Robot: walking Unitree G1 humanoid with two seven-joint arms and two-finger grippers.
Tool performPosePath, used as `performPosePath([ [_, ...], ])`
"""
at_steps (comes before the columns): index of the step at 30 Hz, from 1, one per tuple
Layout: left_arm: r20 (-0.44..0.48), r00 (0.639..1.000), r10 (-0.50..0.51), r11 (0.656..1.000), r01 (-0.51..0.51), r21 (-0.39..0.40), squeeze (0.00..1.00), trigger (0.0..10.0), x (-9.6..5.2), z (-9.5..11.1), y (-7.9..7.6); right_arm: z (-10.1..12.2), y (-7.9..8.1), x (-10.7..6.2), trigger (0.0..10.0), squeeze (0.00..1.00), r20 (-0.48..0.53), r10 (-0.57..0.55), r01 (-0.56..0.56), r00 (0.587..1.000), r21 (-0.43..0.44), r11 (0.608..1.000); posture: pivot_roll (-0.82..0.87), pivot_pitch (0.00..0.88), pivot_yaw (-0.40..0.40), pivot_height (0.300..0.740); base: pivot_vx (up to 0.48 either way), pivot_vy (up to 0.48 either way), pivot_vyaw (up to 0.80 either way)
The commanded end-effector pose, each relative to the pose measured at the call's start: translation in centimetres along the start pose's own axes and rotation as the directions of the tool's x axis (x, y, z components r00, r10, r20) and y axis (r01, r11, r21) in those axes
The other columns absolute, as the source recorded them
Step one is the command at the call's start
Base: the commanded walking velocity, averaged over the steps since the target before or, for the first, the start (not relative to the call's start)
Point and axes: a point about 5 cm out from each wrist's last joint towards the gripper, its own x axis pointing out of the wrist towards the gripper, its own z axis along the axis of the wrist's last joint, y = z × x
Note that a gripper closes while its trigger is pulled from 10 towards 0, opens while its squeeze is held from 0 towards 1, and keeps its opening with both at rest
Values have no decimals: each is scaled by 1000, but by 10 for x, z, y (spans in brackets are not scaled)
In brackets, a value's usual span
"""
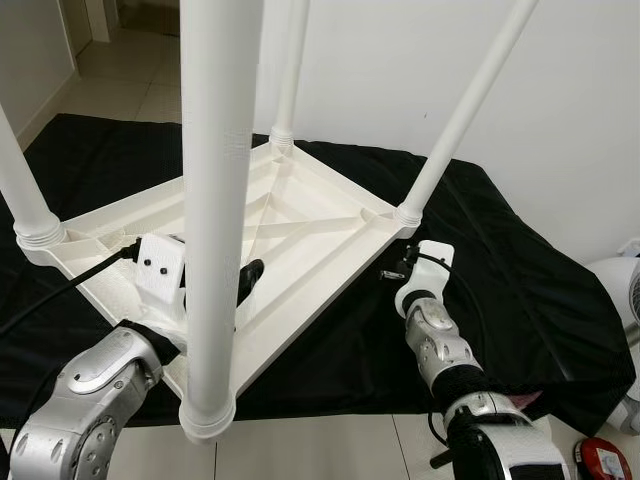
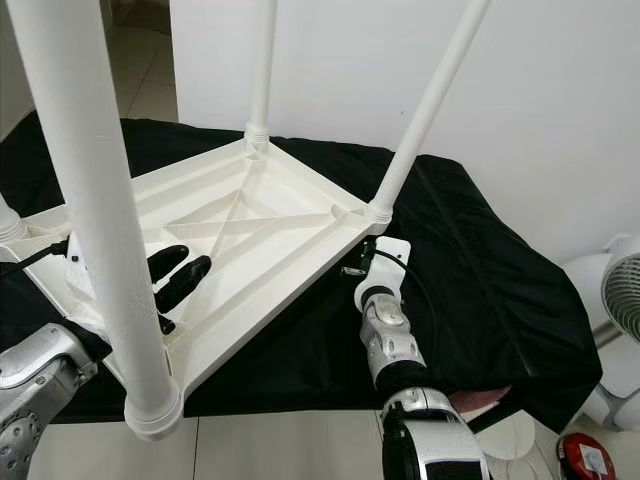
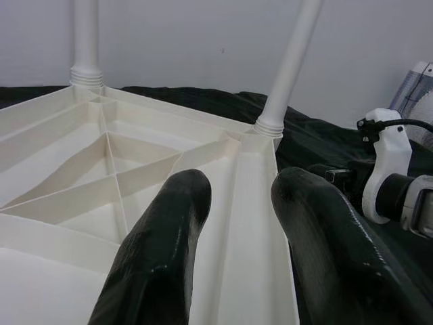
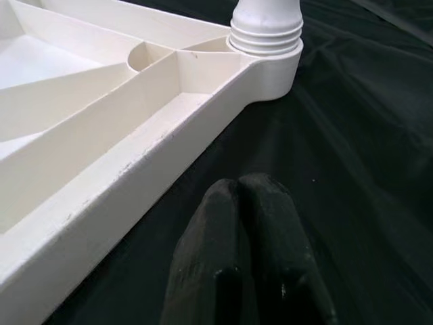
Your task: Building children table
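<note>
The white plastic children's table [image 1: 300,300] lies upside down on a black cloth [image 1: 520,290]. Its legs stand upward at the corners: the near leg [image 1: 215,200], the right leg [image 1: 470,100], the far leg [image 1: 290,70] and the left leg [image 1: 20,190]. My left gripper [image 3: 240,186] hovers open over the ribbed underside, just behind the near leg, with the table's right rim [image 3: 254,223] showing between its fingers. My right gripper [image 4: 242,186] is shut on nothing, low over the cloth beside the right rim, pointing at the base of the right leg [image 4: 265,34].
A white wall rises just behind the table. A white fan [image 2: 625,290] stands on the tiled floor to the right, with a small red object [image 1: 605,462] near my right arm. The cloth's front edge [image 1: 330,405] meets tile close to the near leg.
</note>
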Motion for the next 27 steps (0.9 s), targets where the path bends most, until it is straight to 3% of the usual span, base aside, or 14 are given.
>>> performPosePath([
  [1,4,999,-36,999,36,-9,0,10000,4,1,-11,2,-1,3,10000,0,-4,-12,13,1000,7,1000,133,0,-138,740,0,0,0],
  [8,37,997,-70,997,71,-34,0,10000,13,1,-27,12,4,9,10000,0,-7,-2,2,1000,11,1000,140,0,-148,740,0,0,0],
  [17,8,991,-137,990,137,-16,0,10000,27,-2,-41,12,7,11,10000,0,-21,-1,1,1000,-1,1000,136,0,-150,740,0,0,0],
  [27,-3,982,-190,982,190,-16,0,10000,29,-3,-51,4,-1,11,10000,0,-74,-76,79,994,42,996,133,0,-142,740,0,0,0],
])
